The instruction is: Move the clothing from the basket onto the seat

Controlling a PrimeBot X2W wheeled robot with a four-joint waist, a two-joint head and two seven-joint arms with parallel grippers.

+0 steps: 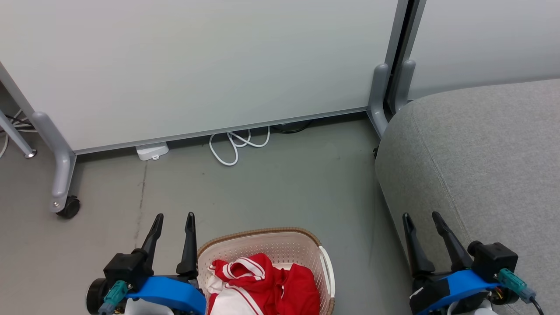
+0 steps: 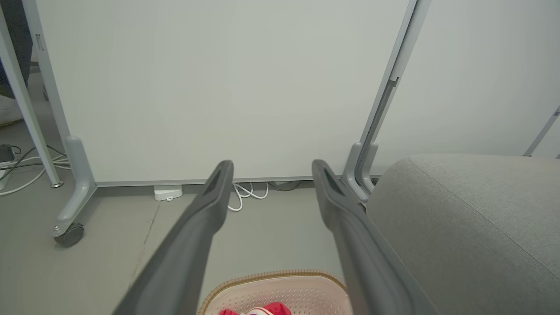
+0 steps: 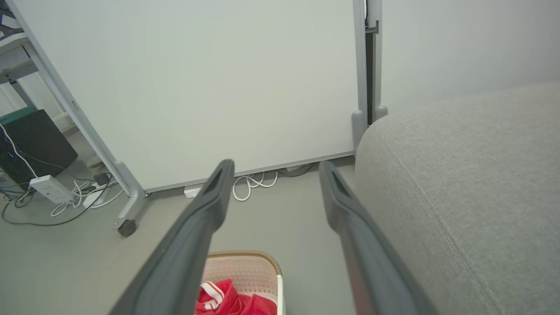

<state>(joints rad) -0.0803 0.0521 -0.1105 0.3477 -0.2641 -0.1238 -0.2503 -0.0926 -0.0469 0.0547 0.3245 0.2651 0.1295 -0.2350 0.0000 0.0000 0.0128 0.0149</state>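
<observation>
Clothing: red garments with white trim (image 1: 267, 284) are heaped inside the basket (image 1: 280, 245), with a white panel showing on the near side.
Basket: it is set on the floor (image 1: 284, 188) between the two arms. Its near part is cut off by the lower edge of the head view.
Seat: the grey cushion (image 1: 481, 166) lies to the robot's right of the basket, apart from it. No garment is seen on the part in view.
Left gripper (image 1: 175, 215): the fingers are spread wide and nothing is held. It is placed just beside the basket's left rim.
Right gripper (image 1: 421, 215): the fingers are spread wide with nothing between them. It is seen against the seat's near edge.
Stage: this is judged to be the outset, as no grasp has been made.
Risk, tangle: the garments are bunched together. A pinch on one fold may drag the other over the rim and drop it on the floor.
Risk, basket: the light plastic shell may be lifted or tipped if a finger hooks the rim or fabric catches in the perforations.
Risk, placement: the cushion edge is rounded, so cloth released close to it may slide off.
Risk, surroundings: the white cable (image 1: 236, 146) lies well apart, and no hazard is judged from it.
</observation>
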